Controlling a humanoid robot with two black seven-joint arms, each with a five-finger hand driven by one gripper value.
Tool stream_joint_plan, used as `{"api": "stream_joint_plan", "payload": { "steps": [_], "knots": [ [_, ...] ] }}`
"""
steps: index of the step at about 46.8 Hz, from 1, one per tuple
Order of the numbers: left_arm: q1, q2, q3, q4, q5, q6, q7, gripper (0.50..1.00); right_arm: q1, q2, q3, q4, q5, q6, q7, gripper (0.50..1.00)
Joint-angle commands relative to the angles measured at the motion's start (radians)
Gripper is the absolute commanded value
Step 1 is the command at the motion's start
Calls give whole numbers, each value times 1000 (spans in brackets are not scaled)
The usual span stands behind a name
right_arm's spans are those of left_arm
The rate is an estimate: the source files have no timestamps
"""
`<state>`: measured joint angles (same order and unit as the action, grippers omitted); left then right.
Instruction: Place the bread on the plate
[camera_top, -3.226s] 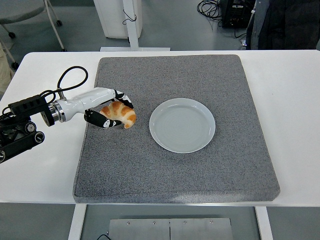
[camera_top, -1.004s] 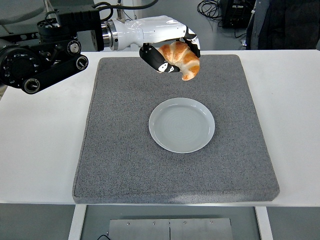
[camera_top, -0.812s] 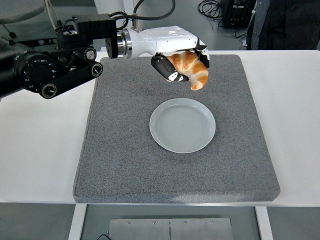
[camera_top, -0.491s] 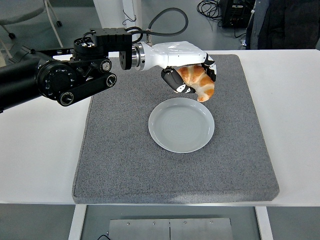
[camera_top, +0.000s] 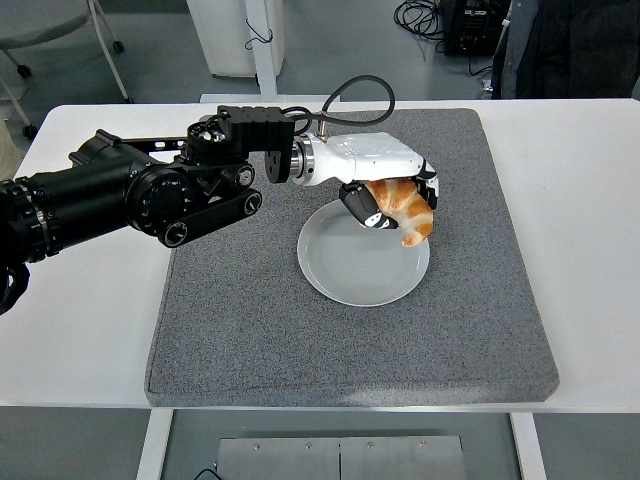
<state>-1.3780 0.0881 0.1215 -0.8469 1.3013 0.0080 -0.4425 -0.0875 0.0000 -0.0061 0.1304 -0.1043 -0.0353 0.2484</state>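
Note:
My left hand (camera_top: 392, 197) is shut on a golden-brown croissant (camera_top: 404, 208) and holds it just above the far right part of the pale blue-grey plate (camera_top: 350, 272). The plate lies in the middle of the grey mat (camera_top: 300, 330) and has nothing on it. The croissant's lower tip hangs over the plate's right rim. My black left arm (camera_top: 130, 195) reaches in from the left edge across the mat's far left part. My right arm is out of view.
The mat covers most of the white table (camera_top: 70, 320). A black cable (camera_top: 362, 88) loops up from the wrist. Beyond the table's far edge stand a white post (camera_top: 262, 45) and dark equipment at the top right (camera_top: 560, 45).
My left hand has carried the croissant from the mat's left side up, over the mat and down to the right, to just above the plate. It sank lower in the last half second.

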Motion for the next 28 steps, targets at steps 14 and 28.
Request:
{"api": "stream_joint_plan", "payload": {
  "steps": [14,28],
  "knots": [
    [69,-2,13,26,24,23,-1,500,0,0,0,0,0,0,0,1000],
    [112,-1,13,52,24,38,-2,500,0,0,0,0,0,0,0,1000]
  ]
}}
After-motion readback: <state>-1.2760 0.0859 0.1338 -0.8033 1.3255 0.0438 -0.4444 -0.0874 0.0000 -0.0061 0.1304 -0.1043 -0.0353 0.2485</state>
